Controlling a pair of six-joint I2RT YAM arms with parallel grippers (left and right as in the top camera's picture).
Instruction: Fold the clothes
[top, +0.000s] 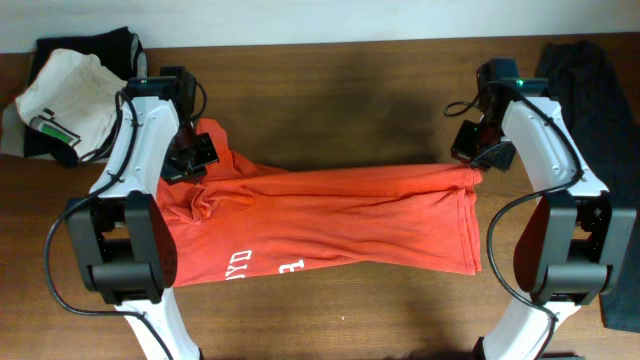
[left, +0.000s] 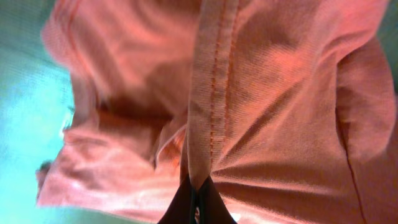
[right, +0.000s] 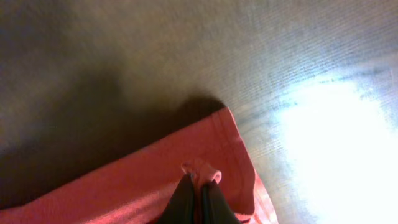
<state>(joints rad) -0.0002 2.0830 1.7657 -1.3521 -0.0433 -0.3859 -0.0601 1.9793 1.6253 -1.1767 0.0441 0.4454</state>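
Overhead: a brown wooden table (top: 330, 70) carries the red-orange T-shirt (top: 340, 215), spread across its centre from 9 to 3 o'clock and seemingly held taut between the arms for folding. Left wrist: the left gripper (left: 196, 202) is clamped on a stitched hem at 6 o'clock. Right wrist: the right gripper (right: 199, 196) is pinched shut on the shirt's corner at 6 o'clock.

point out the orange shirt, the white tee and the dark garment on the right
orange shirt (top: 340, 215): overhead, mid body
white tee (top: 68, 90): overhead, its crumpled middle
dark garment (top: 600, 100): overhead, upper part
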